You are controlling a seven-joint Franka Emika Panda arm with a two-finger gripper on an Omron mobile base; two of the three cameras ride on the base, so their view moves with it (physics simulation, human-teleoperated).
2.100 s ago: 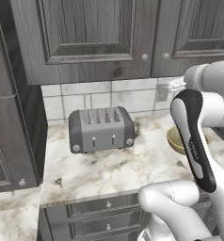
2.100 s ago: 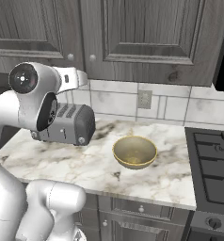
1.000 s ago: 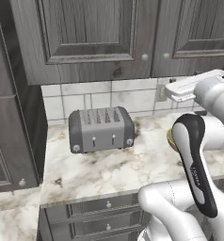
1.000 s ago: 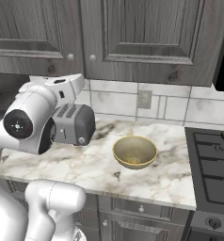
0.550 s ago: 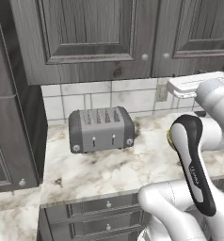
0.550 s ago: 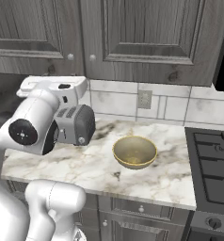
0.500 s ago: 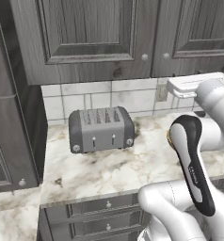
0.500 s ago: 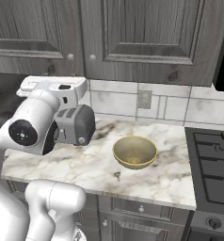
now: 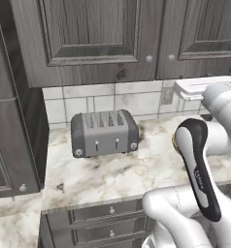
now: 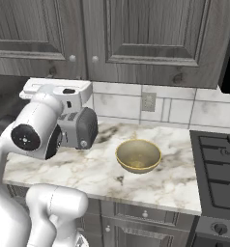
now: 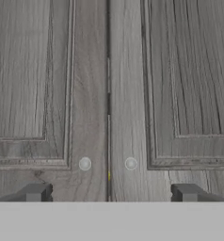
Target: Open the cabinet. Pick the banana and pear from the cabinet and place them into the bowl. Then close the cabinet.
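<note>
Cabinet (image 11: 109,94), the dark grey wood-grain wall unit with panelled doors, was shut; both small round metal knobs (image 11: 84,164) sat either side of the centre seam. Two-finger gripper (image 11: 109,193) faced the doors, dark fingertips (image 11: 36,192) spread wide, holding nothing, not touching the wood. Shallow tan-yellow round bowl (image 10: 138,155) sat on the marbled white counter (image 10: 175,185), right of the grey four-slot toaster (image 9: 104,132).
</note>
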